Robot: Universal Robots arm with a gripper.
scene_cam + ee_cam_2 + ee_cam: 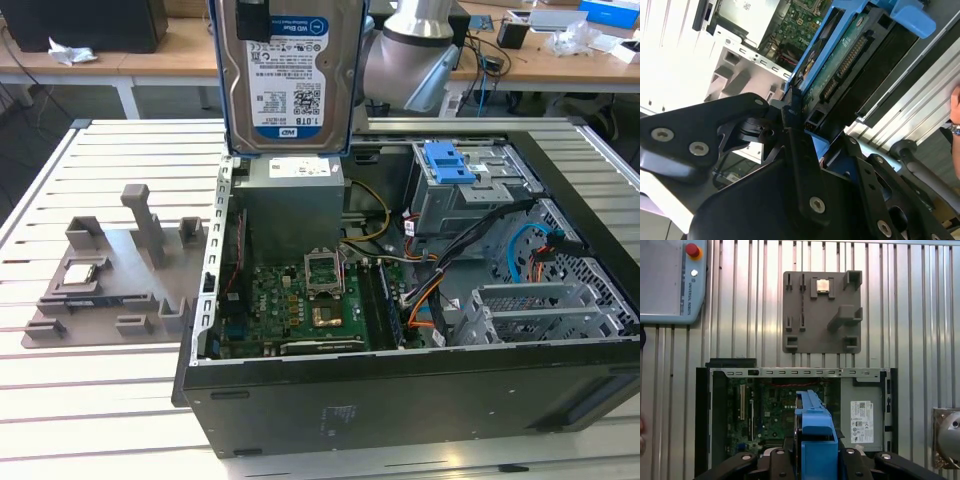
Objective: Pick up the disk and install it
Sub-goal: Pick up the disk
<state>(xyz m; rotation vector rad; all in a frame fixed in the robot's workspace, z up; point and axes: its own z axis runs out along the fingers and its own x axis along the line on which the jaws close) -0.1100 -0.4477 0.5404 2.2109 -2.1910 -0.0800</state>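
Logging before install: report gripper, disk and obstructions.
Gripper shut on silver metal hard disk with blue plastic frame. Disk upright, airborne over open black computer case. Grey drive cage with blue bracket apart, exterior view's right.

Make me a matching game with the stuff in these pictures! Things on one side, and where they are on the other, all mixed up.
Things:
1. disk
2. grey plate
3. blue bracket
4. circuit board

Places:
A. green, lying inside the computer case
B. on the table, outside the case
C. held up in the air above the case
D. on top of the drive cage

Pairs: 1-C, 2-B, 3-D, 4-A
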